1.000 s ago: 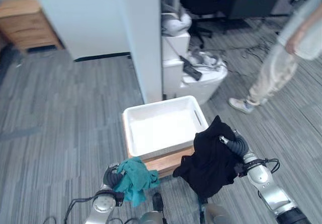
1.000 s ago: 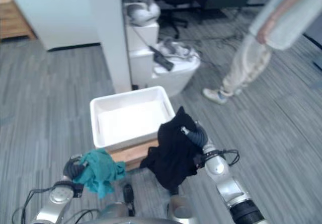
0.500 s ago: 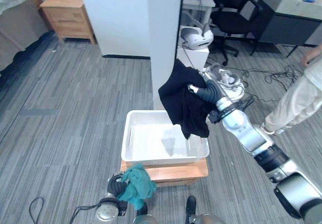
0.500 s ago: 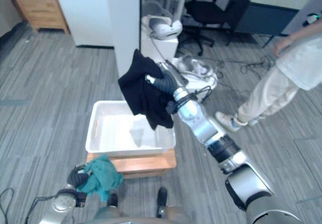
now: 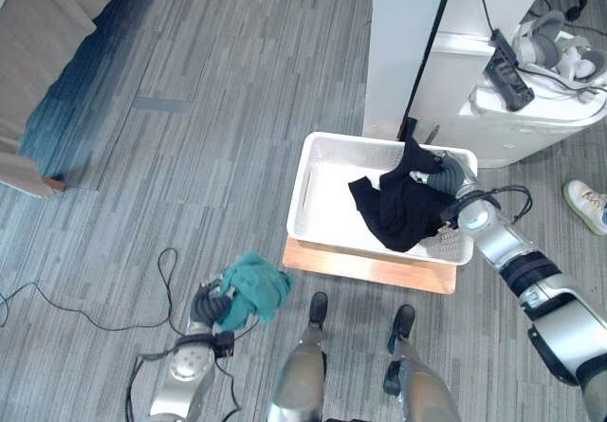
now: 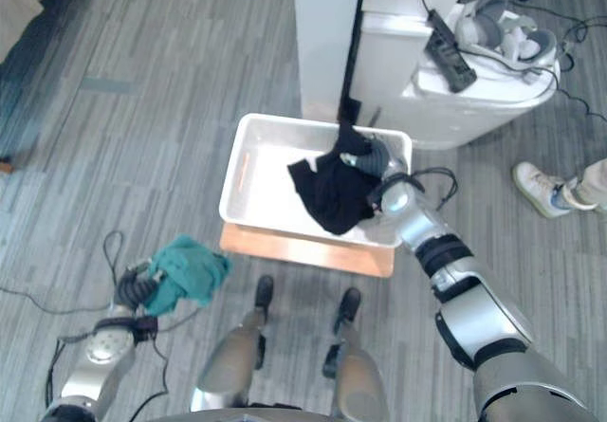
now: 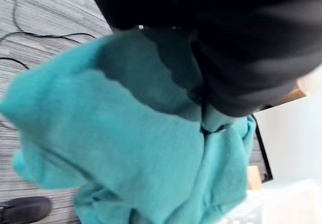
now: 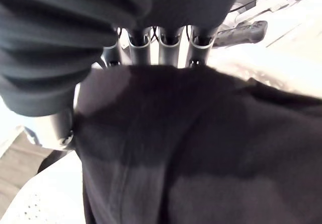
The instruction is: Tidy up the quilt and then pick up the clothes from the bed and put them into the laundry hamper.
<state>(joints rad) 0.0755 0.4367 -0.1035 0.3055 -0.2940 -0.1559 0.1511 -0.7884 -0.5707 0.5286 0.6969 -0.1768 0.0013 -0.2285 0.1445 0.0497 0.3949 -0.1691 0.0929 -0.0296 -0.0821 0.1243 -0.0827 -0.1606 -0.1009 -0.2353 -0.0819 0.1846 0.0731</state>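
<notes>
Right robot hand (image 5: 444, 174) sits inside the white laundry hamper (image 5: 322, 161), letting go of the black garment (image 5: 398, 209) draped below it. Left robot hand (image 5: 211, 305), well short of the hamper, grips the teal garment (image 5: 252, 289).

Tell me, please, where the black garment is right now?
In the left eye view the black garment lies draped inside the white hamper, toward its right end, with the right hand on it.
</notes>
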